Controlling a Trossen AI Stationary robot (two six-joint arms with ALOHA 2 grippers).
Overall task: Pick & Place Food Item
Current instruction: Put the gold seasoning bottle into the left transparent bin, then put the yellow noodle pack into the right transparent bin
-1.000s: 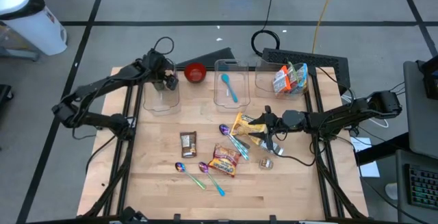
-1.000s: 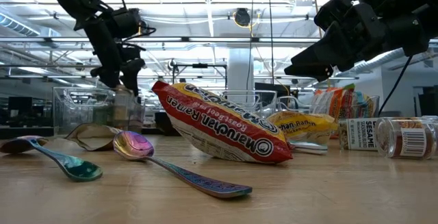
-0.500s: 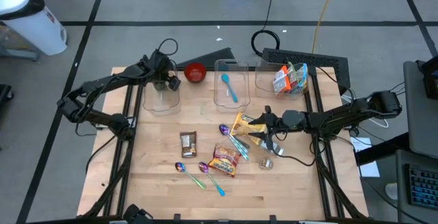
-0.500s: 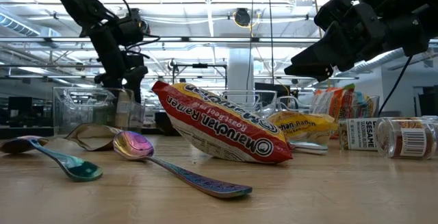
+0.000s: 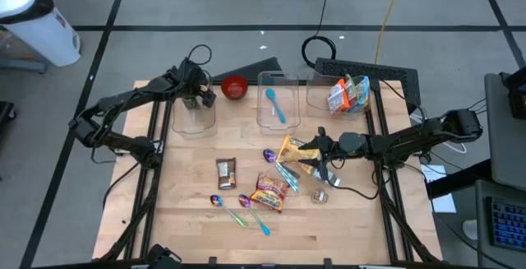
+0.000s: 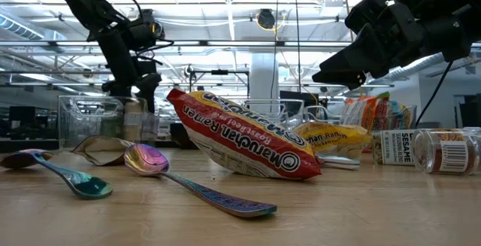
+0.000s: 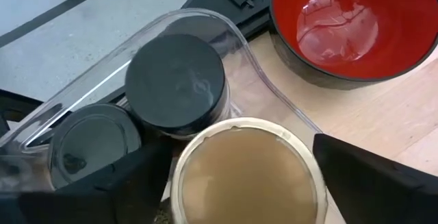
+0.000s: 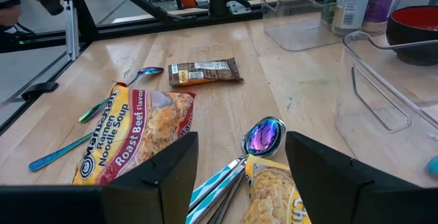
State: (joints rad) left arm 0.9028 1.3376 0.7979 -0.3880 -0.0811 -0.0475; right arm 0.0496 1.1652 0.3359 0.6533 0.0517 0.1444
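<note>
My left gripper [image 7: 241,145] hangs over the clear left bin [image 5: 193,114] at the table's far left, fingers wide apart on either side of a tan-lidded jar [image 7: 243,179]. The jar stands upright in the bin beside two black-lidded jars [image 7: 176,80]. My right gripper [image 8: 239,142] is open and hovers over a yellow ramen packet [image 5: 293,149] and a purple spoon [image 8: 265,136] near the table's middle. A red roast-beef ramen packet [image 5: 270,191] and a chocolate bar [image 5: 225,172] lie flat on the wood. My left gripper comes slanting down from above, one finger [image 7: 130,183] on each side of the tan jar's lid rim [image 7: 309,157]. Whether either finger touches the lid, I cannot tell. The jar stands on the bin's floor.
A red bowl [image 5: 235,87] sits right of the left bin. The middle bin [image 5: 277,104] holds a blue spoon; the right bin [image 5: 345,95] holds snack packets. A small sesame jar [image 5: 319,196] and two spoons [image 5: 238,207] lie nearer the front edge.
My left gripper has edged a little down toward the jars in the left bin. My right gripper and the things on the table have stayed where they were.
</note>
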